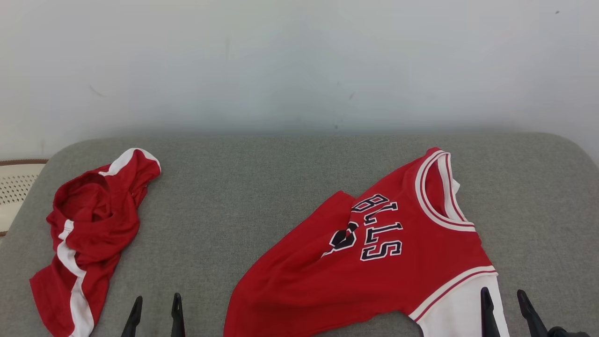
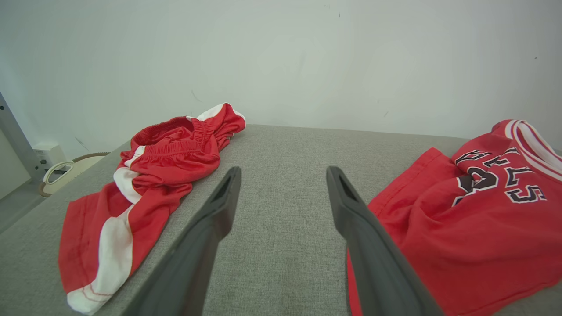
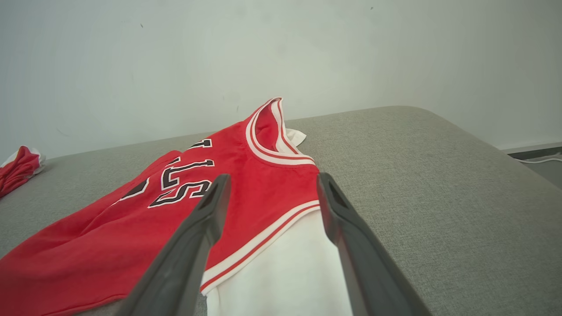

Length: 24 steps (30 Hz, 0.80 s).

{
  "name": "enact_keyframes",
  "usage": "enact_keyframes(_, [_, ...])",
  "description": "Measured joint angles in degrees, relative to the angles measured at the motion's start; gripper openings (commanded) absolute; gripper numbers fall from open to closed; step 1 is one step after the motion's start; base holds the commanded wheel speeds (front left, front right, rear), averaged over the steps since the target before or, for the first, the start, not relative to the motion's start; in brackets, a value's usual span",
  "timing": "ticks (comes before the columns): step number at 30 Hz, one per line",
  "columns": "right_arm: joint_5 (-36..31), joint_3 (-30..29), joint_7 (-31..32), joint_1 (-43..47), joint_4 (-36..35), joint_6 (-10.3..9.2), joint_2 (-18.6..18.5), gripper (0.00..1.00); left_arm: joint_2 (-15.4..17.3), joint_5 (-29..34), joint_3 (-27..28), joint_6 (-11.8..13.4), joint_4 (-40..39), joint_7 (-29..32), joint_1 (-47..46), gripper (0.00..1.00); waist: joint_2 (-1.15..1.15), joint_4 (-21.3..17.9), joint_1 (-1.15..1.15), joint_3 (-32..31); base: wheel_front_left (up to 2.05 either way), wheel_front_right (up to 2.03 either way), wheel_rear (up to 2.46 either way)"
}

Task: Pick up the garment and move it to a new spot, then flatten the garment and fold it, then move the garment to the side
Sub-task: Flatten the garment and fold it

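Observation:
Two red garments lie on the grey cushioned surface (image 1: pixel 262 187). A red jersey (image 1: pixel 374 252) with dark lettering, white-trimmed collar and a white sleeve is rumpled at the right (image 2: pixel 474 219) (image 3: pixel 184 210). Red shorts (image 1: pixel 89 234) with a white side stripe are bunched at the left (image 2: pixel 153 175). My left gripper (image 1: pixel 157 296) (image 2: pixel 283 169) stands open at the front edge between the two, holding nothing. My right gripper (image 1: pixel 502 290) (image 3: pixel 273 175) is open just above the jersey's white sleeve (image 3: pixel 281 272), its fingers either side of the sleeve's outer edge.
A pale wall (image 1: pixel 299 61) rises right behind the surface. A cream perforated object (image 1: pixel 14 187) sits past the left edge, beside a metal post (image 2: pixel 15 136). The surface's right corner is rounded, with a cable (image 3: pixel 540 159) on the floor beyond.

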Motion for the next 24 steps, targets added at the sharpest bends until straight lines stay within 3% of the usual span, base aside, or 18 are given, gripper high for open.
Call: enact_keyframes(24, [0.0, 0.0, 0.5, 0.1, 0.9, 0.0, 0.2, 1.0, -0.4, -2.1, -0.5, 1.0, -0.9, -0.2, 2.2, 1.0, 0.0, -0.7, 0.01, -0.8, 0.0, 0.0, 0.0])
